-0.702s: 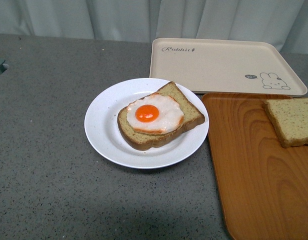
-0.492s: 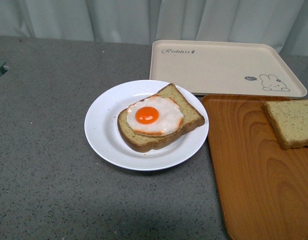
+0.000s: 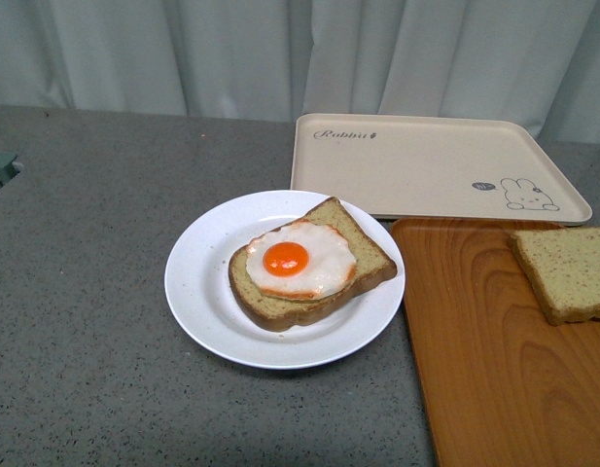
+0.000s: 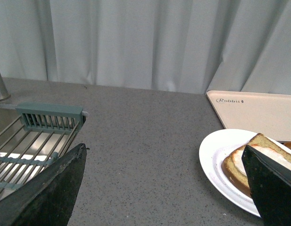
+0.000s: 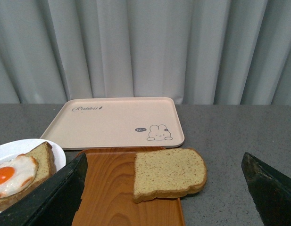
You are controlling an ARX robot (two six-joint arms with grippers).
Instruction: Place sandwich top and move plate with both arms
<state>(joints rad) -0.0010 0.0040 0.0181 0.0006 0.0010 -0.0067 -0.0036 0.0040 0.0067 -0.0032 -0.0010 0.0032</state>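
Since the top slice [image 3: 567, 272] lies at the far right edge of the wood tray [image 3: 475, 370], not on the plate [image 3: 197, 292], nothing looks done; the left gripper [image 4: 163, 147] and right gripper [image 5: 164, 155] are wide open, empty

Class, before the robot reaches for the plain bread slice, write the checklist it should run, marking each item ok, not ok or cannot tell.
1. The sandwich top lies uncovered on the wooden tray: ok.
2. The egg slice sits on the plate, nothing over it: ok.
3. The right gripper is open and empty: ok.
4. The left gripper is open and empty: ok.
5. Gap between plate and wooden tray: cannot tell.
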